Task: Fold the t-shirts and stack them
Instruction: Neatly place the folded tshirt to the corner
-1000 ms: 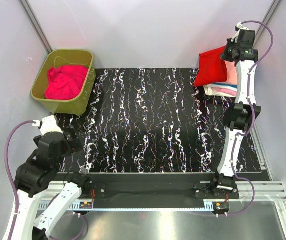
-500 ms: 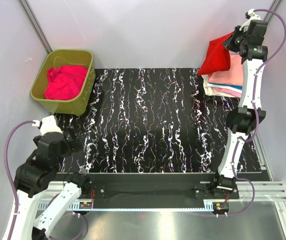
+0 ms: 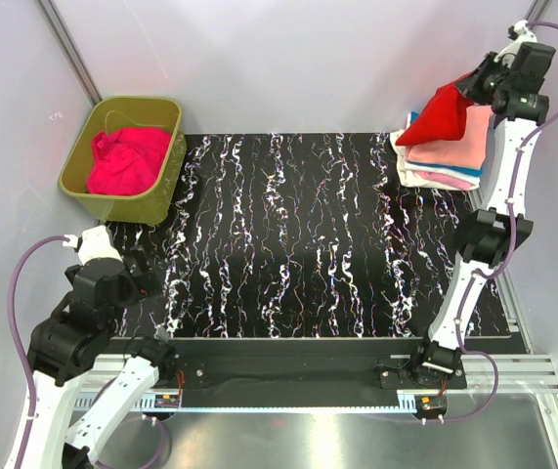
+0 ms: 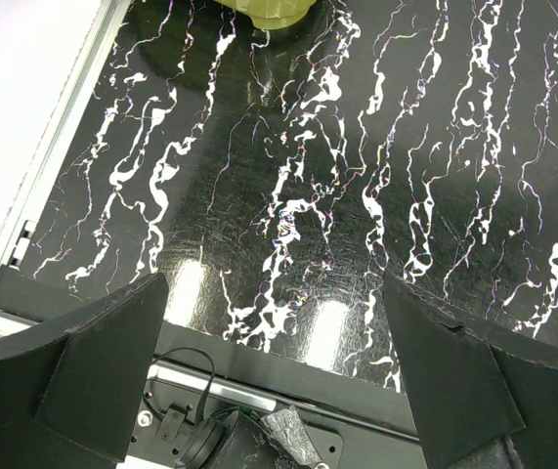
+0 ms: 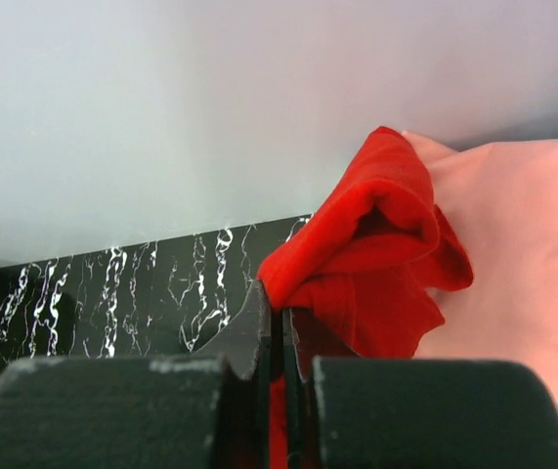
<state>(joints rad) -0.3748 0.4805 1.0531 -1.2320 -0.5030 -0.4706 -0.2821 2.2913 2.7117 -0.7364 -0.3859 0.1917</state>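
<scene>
My right gripper [image 3: 476, 86] is raised high at the back right corner, shut on the bright red t-shirt [image 3: 442, 117], which hangs bunched from it. In the right wrist view the red t-shirt [image 5: 376, 264] is pinched at an edge by the closed right gripper [image 5: 277, 313], above a peach t-shirt [image 5: 523, 264]. That peach t-shirt [image 3: 459, 151] tops a folded stack with white and blue layers [image 3: 435, 178] beneath. A magenta-pink t-shirt [image 3: 127, 161] lies crumpled in the olive-green tub [image 3: 166, 191]. My left gripper [image 4: 279, 391] stands open over the mat near the front left, holding nothing.
The black marbled mat [image 3: 298, 234] covers the table. Grey walls close in the back and both sides. A metal rail [image 3: 308, 376] runs along the near edge by the arm bases.
The right arm has risen and swung right and back, carrying the red t-shirt off the stack's left side and up over it. The left arm has not moved.
</scene>
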